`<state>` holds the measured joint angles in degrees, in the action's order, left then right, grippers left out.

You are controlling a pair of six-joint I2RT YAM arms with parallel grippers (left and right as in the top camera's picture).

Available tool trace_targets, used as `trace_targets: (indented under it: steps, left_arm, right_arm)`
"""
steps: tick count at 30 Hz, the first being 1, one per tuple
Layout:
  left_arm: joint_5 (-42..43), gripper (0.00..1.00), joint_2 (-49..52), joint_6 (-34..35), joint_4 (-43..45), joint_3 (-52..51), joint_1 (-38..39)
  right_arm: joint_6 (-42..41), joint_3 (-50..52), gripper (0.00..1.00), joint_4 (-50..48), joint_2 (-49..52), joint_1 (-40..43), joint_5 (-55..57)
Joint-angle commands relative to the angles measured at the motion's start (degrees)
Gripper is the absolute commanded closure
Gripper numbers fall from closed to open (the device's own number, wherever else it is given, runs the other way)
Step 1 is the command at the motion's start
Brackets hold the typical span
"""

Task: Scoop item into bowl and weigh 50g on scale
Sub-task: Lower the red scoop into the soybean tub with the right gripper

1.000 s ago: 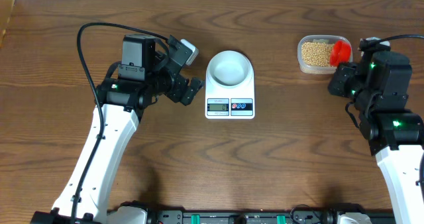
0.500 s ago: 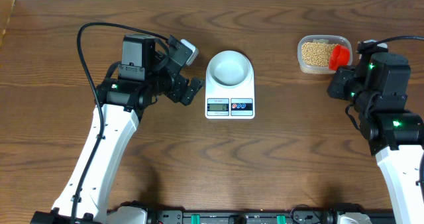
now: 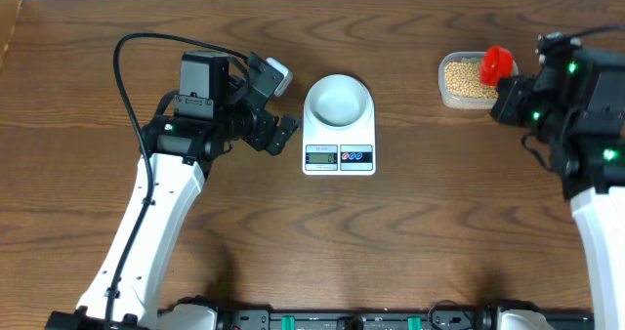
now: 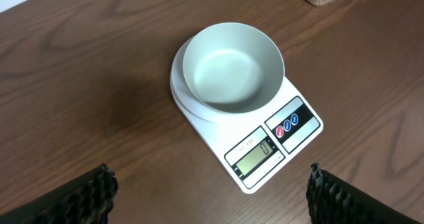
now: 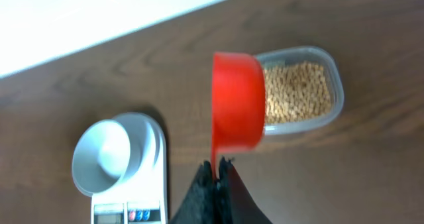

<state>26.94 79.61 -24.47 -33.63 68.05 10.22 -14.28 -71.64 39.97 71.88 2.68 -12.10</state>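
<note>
Right fingers (image 5: 242, 201) have raised the red scoop (image 5: 237, 101) over the beans (image 5: 297, 91).

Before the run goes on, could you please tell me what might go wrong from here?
1. The right gripper pinches the red scoop by its thin handle at the tub. The scoop may twist and shed beans on the way across to the bowl, which stands well apart.
2. The bowl sits loose on the scale, so a bump from the scoop could shift it and spoil the reading.
</note>
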Motion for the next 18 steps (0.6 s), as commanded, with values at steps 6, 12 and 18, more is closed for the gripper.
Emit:
trace_targets:
  steps: [6,12,18]
  left_arm:
    - [0.9,0.06,-0.1,-1.0,0.0,-0.2,-0.1]
    - [0.9,0.06,-0.1,-1.0,0.0,-0.2,-0.1]
    - [0.9,0.06,-0.1,-1.0,0.0,-0.2,-0.1]
  right_arm:
    - [7.4,-24.2,0.99,21.7,15.5,1.4,-2.0]
    - [13.2,-36.7,0.99,31.7,27.2,3.5,-1.3]
    - [15.0,-41.8,0.99,36.9,35.6,6.0,0.6]
